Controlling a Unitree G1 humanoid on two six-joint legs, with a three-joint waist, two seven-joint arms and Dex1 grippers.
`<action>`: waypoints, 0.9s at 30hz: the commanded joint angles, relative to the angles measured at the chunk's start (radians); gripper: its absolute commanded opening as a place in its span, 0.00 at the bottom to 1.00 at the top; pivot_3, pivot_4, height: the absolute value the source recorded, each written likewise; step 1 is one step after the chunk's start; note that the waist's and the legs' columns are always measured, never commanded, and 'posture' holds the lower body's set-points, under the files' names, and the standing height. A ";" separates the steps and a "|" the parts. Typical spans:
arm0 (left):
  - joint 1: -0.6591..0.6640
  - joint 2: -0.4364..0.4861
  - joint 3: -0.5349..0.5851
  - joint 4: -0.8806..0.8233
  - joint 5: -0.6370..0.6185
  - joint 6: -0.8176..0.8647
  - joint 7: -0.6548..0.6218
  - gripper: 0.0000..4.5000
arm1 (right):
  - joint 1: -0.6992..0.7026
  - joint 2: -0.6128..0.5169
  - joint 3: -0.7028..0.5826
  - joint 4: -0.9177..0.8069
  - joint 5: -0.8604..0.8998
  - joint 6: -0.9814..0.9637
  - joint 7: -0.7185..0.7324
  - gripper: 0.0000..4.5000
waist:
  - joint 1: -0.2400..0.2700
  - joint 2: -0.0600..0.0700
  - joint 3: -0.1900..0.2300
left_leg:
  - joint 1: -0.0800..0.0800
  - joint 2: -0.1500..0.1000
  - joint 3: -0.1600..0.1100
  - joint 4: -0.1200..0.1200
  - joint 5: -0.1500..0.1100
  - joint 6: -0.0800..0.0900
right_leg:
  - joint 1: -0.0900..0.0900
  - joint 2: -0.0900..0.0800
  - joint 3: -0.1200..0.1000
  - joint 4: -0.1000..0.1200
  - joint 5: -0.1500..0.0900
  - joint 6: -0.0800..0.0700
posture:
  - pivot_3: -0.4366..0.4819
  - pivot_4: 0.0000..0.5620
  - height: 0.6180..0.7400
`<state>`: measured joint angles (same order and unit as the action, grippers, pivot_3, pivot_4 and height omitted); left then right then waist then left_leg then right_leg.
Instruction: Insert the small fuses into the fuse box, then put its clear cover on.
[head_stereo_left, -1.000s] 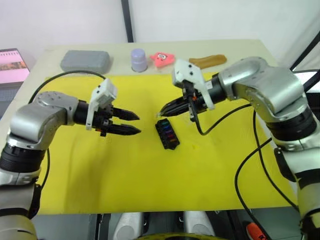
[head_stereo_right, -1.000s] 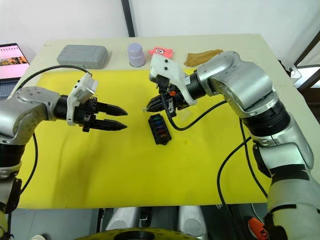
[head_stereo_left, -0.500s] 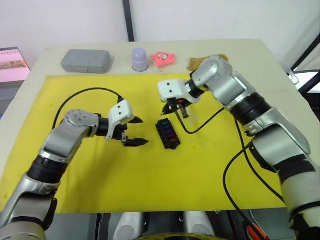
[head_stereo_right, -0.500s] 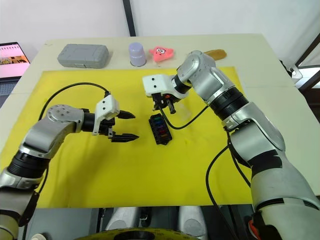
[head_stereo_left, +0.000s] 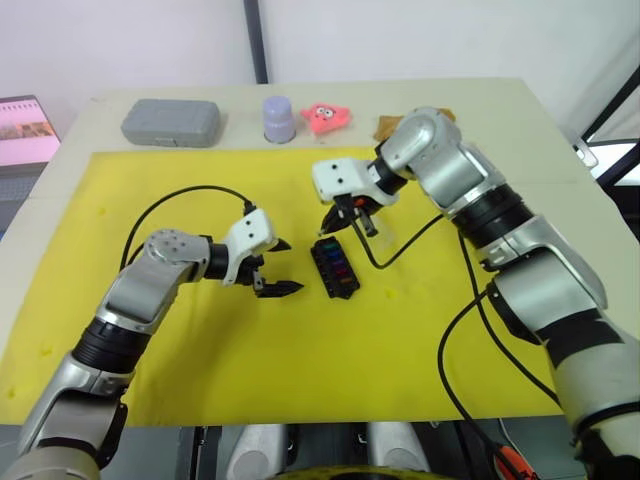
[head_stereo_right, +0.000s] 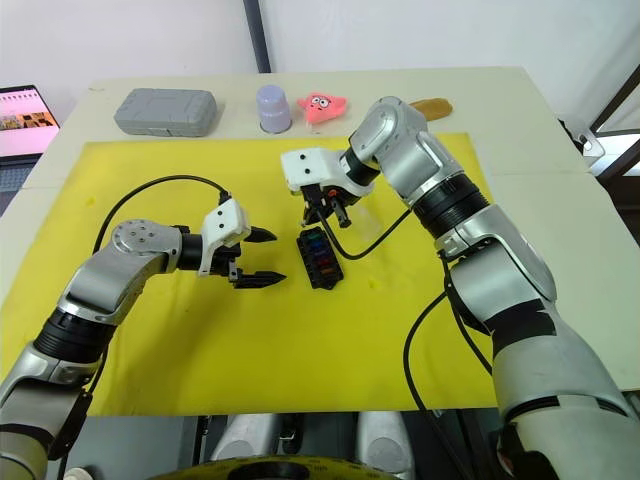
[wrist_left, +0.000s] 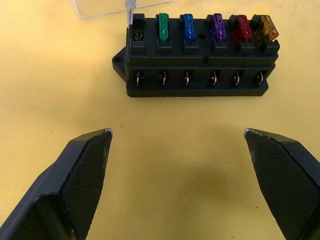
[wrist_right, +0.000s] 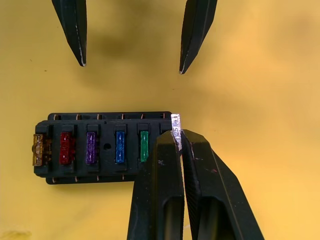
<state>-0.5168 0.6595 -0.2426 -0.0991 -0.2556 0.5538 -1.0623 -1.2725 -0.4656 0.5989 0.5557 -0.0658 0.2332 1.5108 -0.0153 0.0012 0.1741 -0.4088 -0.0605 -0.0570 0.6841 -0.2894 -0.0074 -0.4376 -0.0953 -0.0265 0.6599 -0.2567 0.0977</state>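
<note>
You're on the last fuse: five sit in the fuse box (wrist_right: 102, 147) on the yellow mat (head_stereo_left: 300, 380), and your right gripper (wrist_right: 179, 140) is clenched on a pale fuse (wrist_right: 176, 124) right over the empty end slot. Next, line its blades up with that slot and press straight down. The clear cover (wrist_left: 100, 7) lies just to the right of the box. Your left gripper (head_stereo_left: 280, 266) hangs released beside the box. Since a second ago, the left gripper has moved nearer the box, and the right has swung in above its end.
</note>
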 joint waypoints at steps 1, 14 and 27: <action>-0.002 0.000 0.007 -0.021 0.003 -0.018 -0.001 0.99 | -0.012 0.006 -0.029 -0.013 -0.016 -0.010 0.011 0.00 | -0.001 0.000 0.000 | 0.000 0.000 0.000 0.000 0.000 0.000 | 0.000 0.000 0.000 0.000 0.000 0.000 | 0.48 0.27 0.92; -0.006 -0.009 0.006 -0.024 0.004 -0.010 -0.003 0.99 | -0.002 0.027 -0.036 0.034 -0.043 -0.031 0.015 0.00 | -0.001 0.000 0.000 | 0.000 0.000 0.000 0.000 0.000 0.000 | -0.001 0.000 0.000 0.002 0.000 0.000 | 0.48 0.27 0.92; -0.001 -0.010 0.009 -0.028 0.004 -0.008 -0.002 0.99 | -0.004 0.053 -0.041 0.101 -0.075 -0.087 0.002 0.00 | -0.002 0.000 0.000 | 0.000 0.000 0.000 0.000 0.000 0.000 | -0.001 0.000 0.000 0.002 0.000 0.000 | 0.48 0.27 0.92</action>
<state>-0.5159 0.6480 -0.2426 -0.0996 -0.2499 0.5539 -1.0650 -1.2593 -0.4192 0.5841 0.6547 -0.1357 0.1634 1.5173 -0.0173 0.0012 0.1741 -0.4088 -0.0606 -0.0570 0.6841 -0.2893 -0.0076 -0.4385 -0.0953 -0.0264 0.6617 -0.2567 0.0977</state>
